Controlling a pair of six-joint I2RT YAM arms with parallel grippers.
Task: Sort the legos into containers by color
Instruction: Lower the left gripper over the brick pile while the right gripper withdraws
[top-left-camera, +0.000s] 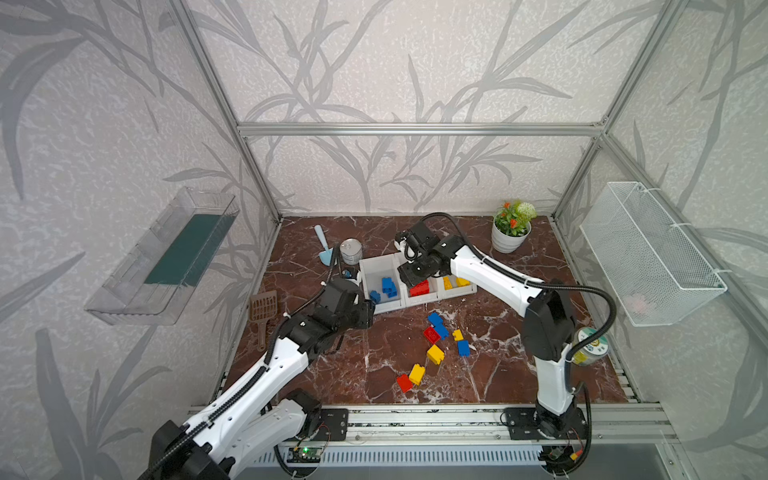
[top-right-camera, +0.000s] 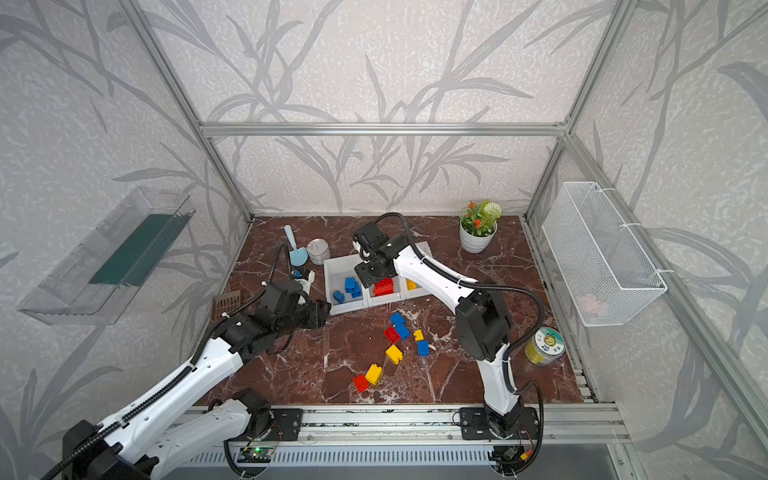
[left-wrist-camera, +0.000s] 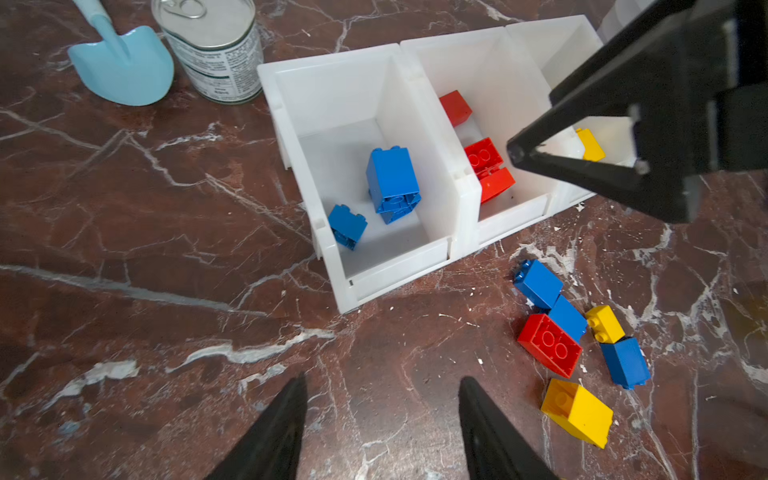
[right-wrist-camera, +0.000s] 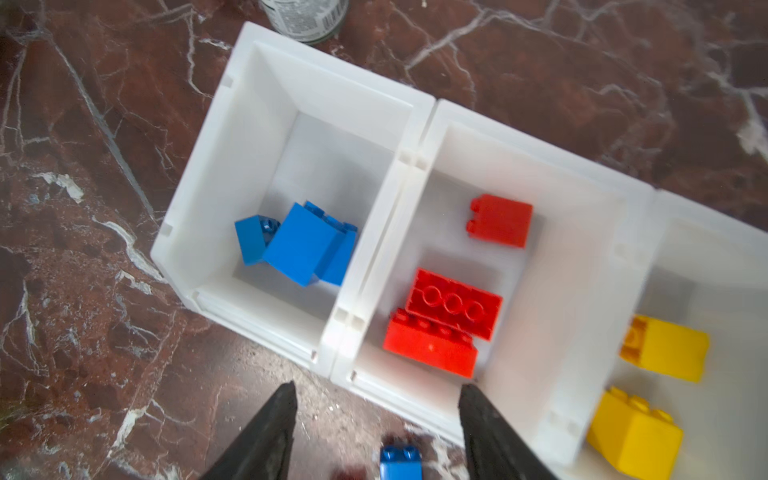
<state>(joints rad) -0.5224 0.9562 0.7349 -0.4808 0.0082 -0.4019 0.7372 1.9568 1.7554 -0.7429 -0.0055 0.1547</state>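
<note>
Three joined white containers (top-left-camera: 374, 266) stand mid-table. The left one holds blue legos (left-wrist-camera: 392, 178), the middle one red legos (right-wrist-camera: 453, 307), the right one yellow legos (right-wrist-camera: 665, 347). Several loose legos lie in front: blue (top-left-camera: 435, 319), red (top-left-camera: 431, 334), yellow (top-left-camera: 435, 354), and a red and yellow pair (top-left-camera: 409, 378) nearer the front. My left gripper (left-wrist-camera: 383, 380) is open and empty above bare table, near the blue container's front left corner. My right gripper (right-wrist-camera: 378, 386) hangs open and empty over the red container's front lip.
A tin can (top-left-camera: 351, 250) and a light blue scoop (top-left-camera: 323, 245) sit behind the containers. A brown slotted scoop (top-left-camera: 263, 309) lies at the left, a potted plant (top-left-camera: 512, 228) at the back right, another can (top-left-camera: 590, 347) at the right edge. A wire basket (top-left-camera: 648, 253) and a clear tray (top-left-camera: 166, 257) hang on the walls.
</note>
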